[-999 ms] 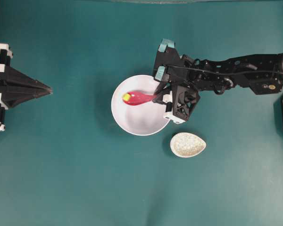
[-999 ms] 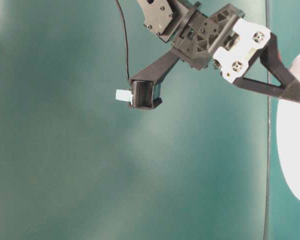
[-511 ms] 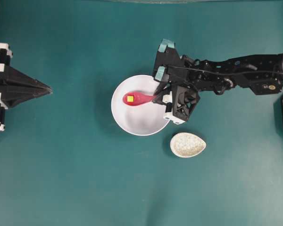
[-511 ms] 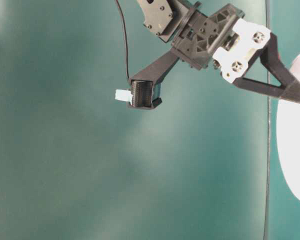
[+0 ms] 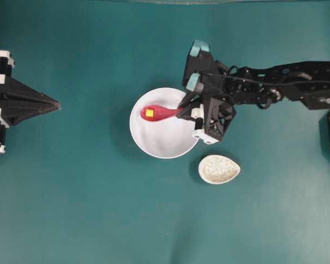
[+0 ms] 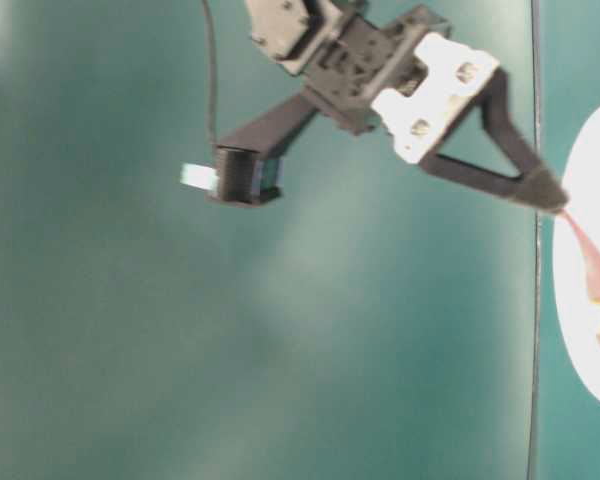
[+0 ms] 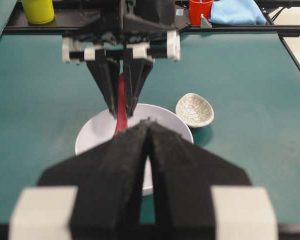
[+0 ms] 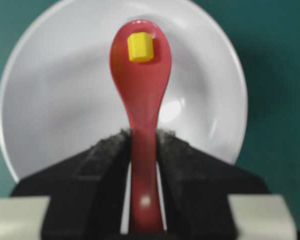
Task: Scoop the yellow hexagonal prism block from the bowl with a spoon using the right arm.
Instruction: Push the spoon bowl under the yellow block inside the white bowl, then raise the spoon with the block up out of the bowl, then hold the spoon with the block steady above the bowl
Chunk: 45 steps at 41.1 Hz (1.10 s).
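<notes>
Counting, across the views:

- One white bowl (image 5: pixel 164 122), sitting near the middle of the tabletop (image 5: pixel 99 209).
- One pink-red spoon (image 5: pixel 160 113).
- One yellow hexagonal prism block (image 5: pixel 149 113).
- One speckled oval dish (image 5: pixel 219 169).
- Two claws: left claw (image 5: pixel 57 103), right claw (image 5: pixel 181 108).
- Along the far edge: one yellow cup (image 7: pixel 38 10), one red cup (image 7: pixel 200 8), one blue cloth (image 7: pixel 236 12).
</notes>
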Tool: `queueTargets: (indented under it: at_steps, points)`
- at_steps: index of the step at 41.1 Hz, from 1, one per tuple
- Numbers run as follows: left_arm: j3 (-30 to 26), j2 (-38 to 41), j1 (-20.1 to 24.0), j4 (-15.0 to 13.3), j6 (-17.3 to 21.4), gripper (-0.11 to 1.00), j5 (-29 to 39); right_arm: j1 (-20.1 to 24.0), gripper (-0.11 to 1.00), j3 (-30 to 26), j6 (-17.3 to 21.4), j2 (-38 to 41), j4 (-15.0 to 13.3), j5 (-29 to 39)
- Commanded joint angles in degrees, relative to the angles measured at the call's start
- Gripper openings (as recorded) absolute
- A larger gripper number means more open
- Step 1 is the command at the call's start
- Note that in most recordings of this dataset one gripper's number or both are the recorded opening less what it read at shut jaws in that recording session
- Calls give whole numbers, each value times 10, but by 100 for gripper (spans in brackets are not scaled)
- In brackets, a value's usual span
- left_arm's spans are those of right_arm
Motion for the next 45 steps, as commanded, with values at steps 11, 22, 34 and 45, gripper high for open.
queueTargets:
  at_steps: [11, 22, 34, 45]
  points:
    - [-18, 4, 0, 1, -1, 1, -6, 2, 25, -4, -1, -91, 0, 29]
    - [-19, 4, 0, 1, -3, 1, -6, 2, 25, -4, -2, -160, -7, 54]
    - [-21, 4, 0, 1, -4, 1, -7, 2, 25, 16, -2, -206, -8, 54]
    - [-21, 4, 0, 1, -4, 1, -7, 1, 25, 19, -2, -210, -8, 54]
